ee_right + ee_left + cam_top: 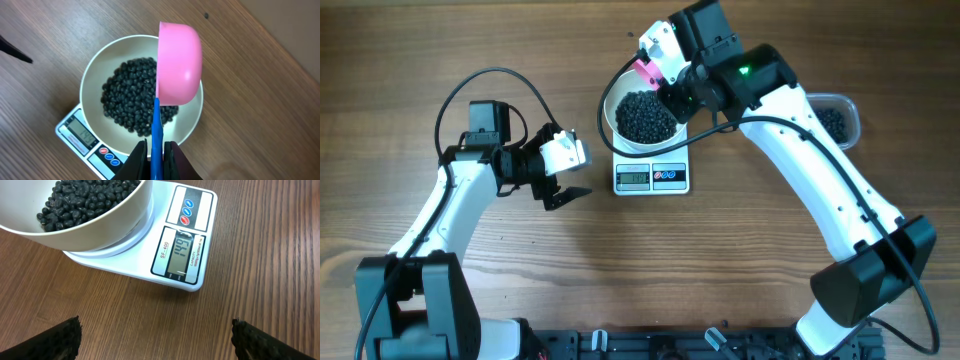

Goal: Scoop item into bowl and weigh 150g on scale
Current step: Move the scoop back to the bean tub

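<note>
A: Where are the beans point(646, 115)?

B: Heaped in the white bowl point(613, 110), which sits on the scale point(653, 178) at about 12 o'clock on the desk point(720, 260). The scale's display point(182, 252) faces 6 o'clock. Its digits are lit, but I cannot read them surely.

A: And the right gripper point(156, 150)?

B: Closed on the blue handle point(156, 127) of a pink scoop point(180, 62). The scoop hangs over the bowl's 12 o'clock rim, tipped on its edge.

A: The left gripper point(575, 178)?

B: Wide open and holding nothing. It is at 9 o'clock from the scale, apart from it, over bare desk. Its wrist view shows both fingers point(50, 340) spread to the corners.

A: Anything else out there?

B: A clear tub point(850, 105) at 3 o'clock from the bowl, partly behind the right arm, with more dark beans in it.
</note>
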Tool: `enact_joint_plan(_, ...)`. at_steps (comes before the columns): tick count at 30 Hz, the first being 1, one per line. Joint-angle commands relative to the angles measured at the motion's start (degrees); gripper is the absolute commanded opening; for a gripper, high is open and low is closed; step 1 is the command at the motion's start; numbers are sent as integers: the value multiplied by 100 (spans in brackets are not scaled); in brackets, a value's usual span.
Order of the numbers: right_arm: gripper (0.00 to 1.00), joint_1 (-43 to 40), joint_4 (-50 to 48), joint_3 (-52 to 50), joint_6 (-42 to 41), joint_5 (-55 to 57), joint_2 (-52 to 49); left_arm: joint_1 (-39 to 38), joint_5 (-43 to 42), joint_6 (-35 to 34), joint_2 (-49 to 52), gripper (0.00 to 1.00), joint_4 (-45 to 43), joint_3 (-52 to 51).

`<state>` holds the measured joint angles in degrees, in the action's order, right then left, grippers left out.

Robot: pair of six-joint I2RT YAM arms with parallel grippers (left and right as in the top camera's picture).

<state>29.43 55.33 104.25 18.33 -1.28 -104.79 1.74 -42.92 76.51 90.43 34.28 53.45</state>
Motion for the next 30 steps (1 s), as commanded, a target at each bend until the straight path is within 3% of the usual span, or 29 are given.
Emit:
enact_joint_plan(1, 4, -264, -28, 116, -216, -682, -76, 31, -44, 107, -85, 100, -4, -20)
enact_joint_plan(7, 4, -1222, 74, 118, -520, -2723, -70, 31, -44, 107, -85, 100, -4, -20)
enact_joint_plan(14, 4, -1926, 131, 118, -695, -3167, 365, 31, -44, 107, -85, 100, -4, -20)
enact_joint_plan(24, 4, -3075, 1071, 118, -800, -2968, 1115, 31, -44, 107, -85, 100, -4, -20)
enact_joint_plan(30, 4, -3692, 2310, 105, -826, -1132, 1150, 31, -44, 107, -85, 100, -4, -20)
